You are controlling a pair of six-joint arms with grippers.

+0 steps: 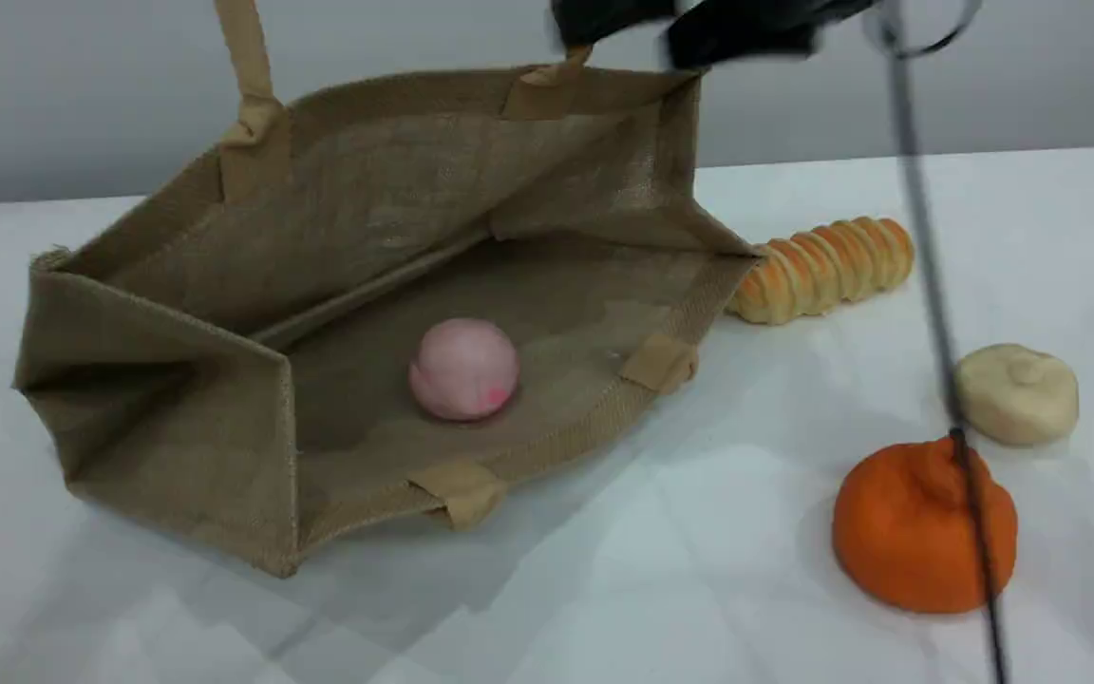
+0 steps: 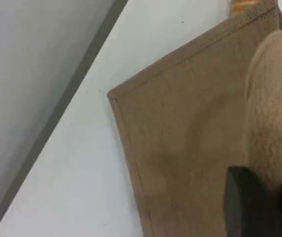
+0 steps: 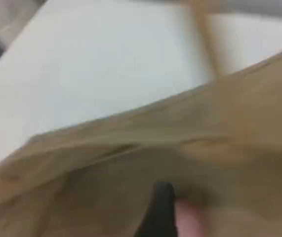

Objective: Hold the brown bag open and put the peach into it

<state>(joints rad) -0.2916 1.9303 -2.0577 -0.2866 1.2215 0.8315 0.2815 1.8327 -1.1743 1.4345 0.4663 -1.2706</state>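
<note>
Bag [image 1: 224, 399] lies on its side on the desk [image 1: 604, 589], mouth held up by one handle [image 1: 248, 66].

Left tool [image 2: 259, 207] pinches that handle; a slip drops the upper wall.

Peach [image 1: 463, 369] inside bag, near the mouth; it could roll out.

Right tool [image 3: 163, 212] spread, empty.
</note>
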